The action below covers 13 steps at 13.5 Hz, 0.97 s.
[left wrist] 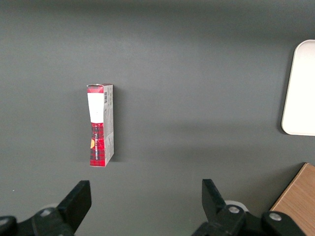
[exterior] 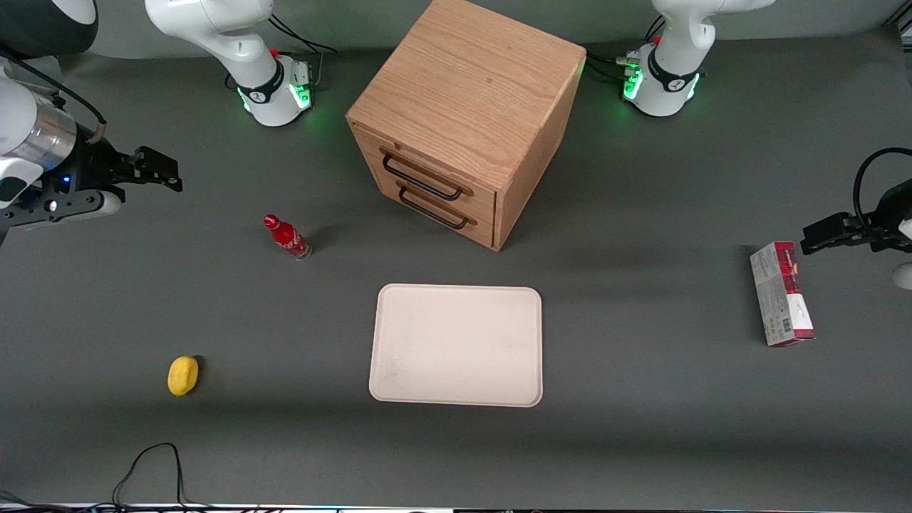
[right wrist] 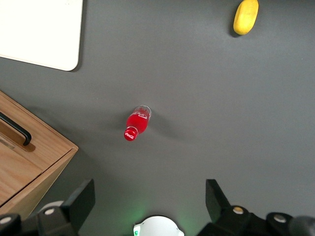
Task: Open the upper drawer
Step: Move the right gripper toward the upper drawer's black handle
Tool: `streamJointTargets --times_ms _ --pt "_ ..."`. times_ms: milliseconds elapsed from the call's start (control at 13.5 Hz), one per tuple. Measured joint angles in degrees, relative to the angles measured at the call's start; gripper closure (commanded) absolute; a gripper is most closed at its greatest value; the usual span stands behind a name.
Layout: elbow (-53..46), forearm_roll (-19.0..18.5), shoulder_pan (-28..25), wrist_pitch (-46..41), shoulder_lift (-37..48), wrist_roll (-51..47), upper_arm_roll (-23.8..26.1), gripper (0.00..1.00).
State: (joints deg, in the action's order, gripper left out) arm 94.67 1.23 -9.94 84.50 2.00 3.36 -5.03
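Note:
The light oak cabinet [exterior: 467, 85] stands at the middle of the table, farther from the front camera than the tray. Its upper drawer [exterior: 427, 173] is shut, flush with the front, and its long black wire handle [exterior: 422, 179] lies just above the matching bottom drawer [exterior: 445, 221]. My right gripper [exterior: 149, 182] hovers open and empty toward the working arm's end of the table, well apart from the cabinet. In the right wrist view the gripper [right wrist: 149, 199] has its fingers spread wide above bare table. A cabinet corner [right wrist: 34, 162] and one black handle end [right wrist: 17, 130] show there.
A red bottle [exterior: 287, 237] stands between the gripper and the cabinet; it also shows in the right wrist view [right wrist: 136, 123]. A yellow lemon [exterior: 183, 375] lies nearer the front camera. A white tray [exterior: 456, 345] lies in front of the cabinet. A red-and-grey box [exterior: 780, 292] lies toward the parked arm's end.

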Motion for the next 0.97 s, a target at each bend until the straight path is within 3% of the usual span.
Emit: streamJointTargets --times_ms 966 --pt "-1.08 1.68 0.27 -0.32 -1.62 -0.02 -0.02 0.00"
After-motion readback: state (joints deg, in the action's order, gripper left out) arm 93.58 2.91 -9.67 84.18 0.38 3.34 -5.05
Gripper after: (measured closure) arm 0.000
